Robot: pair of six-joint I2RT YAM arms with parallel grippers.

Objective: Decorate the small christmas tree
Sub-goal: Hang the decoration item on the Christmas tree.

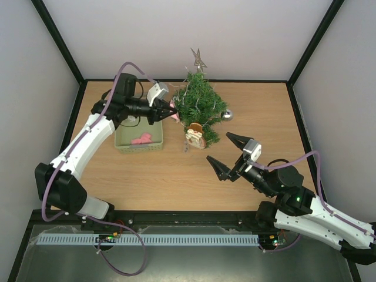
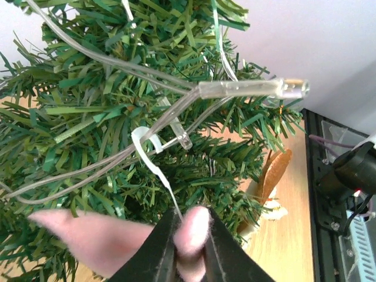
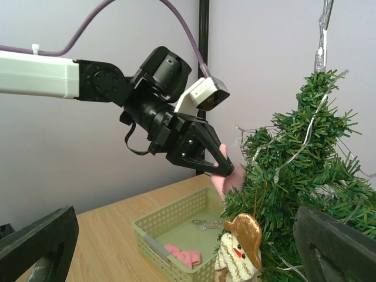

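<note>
Pinches a pink ornament (image 2: pixel 88 241) in the left gripper (image 1: pixel 171 110), against the left side of the small christmas tree (image 1: pixel 200 106), far mid-table beside the basket (image 1: pixel 126 145). Holds the right gripper (image 1: pixel 226 155) wide, empty. Risks snagging the light string (image 2: pixel 247 88), or dropping the ornament if loosed before hooking a branch.

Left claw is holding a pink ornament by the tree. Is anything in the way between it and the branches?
Nothing visible blocks it. The pink ornament in the left claw is right at the tree branches; only the tree's own light string hangs just ahead.
</note>
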